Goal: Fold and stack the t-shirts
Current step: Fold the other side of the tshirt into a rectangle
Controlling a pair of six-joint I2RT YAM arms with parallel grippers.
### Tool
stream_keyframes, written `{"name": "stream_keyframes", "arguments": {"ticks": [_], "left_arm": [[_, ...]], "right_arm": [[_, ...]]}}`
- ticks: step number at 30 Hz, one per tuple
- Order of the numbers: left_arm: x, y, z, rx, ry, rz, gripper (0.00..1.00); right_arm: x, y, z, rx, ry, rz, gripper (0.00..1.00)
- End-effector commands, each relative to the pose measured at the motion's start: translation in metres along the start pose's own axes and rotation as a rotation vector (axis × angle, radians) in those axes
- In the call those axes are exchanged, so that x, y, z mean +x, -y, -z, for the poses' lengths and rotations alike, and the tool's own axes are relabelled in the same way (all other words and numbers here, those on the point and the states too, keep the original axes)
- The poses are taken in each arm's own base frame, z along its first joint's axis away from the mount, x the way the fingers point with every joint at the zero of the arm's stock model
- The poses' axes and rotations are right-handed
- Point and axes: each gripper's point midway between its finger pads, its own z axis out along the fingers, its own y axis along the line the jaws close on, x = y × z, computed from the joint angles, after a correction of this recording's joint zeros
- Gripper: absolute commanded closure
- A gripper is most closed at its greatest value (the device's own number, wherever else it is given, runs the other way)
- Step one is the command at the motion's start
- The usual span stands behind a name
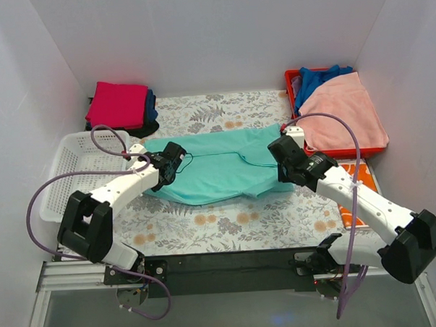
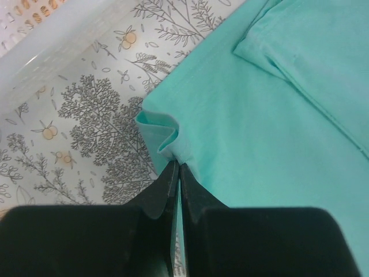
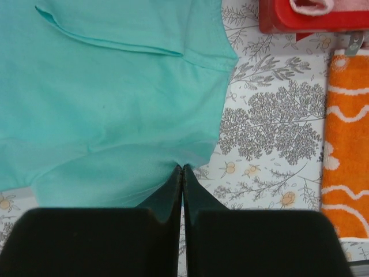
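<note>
Mint-teal t-shirt [image 1: 218, 171], edge clamped in left gripper [image 2: 177, 167] and right gripper [image 3: 183, 168]. Only fingertip bites, so a tug could slip it!

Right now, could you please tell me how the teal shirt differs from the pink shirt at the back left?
The teal shirt lies spread out mid-table; the pink shirt sits folded on darker clothes. The left pincer and right pincer, both shut, pinch the teal shirt's edges; the pink shirt is untouched. Both are plain cloth.
</note>
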Motion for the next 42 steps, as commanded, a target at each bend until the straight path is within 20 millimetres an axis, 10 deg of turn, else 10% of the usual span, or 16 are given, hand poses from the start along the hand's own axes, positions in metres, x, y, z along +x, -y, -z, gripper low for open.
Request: {"name": "stream_keyframes", "arguments": {"ticks": [1,30,42], "left_arm": [[-0.025,0.016,-0.007,-0.012,0.073,0.034,1.00],[-0.060,0.058,-0.084,-0.073,0.103,-0.041,1.00],[-0.071,0.061,-0.096,-0.102,0.119,-0.047,1.00]], "right_arm": [[-0.043,-0.002,-0.015,-0.019,0.083,-0.014,0.99],[-0.089,-0.011,-0.144,-0.027,-0.020,0.011,0.99],[-0.117,0.004,-0.162,-0.002,0.005,-0.013,0.99]]}}
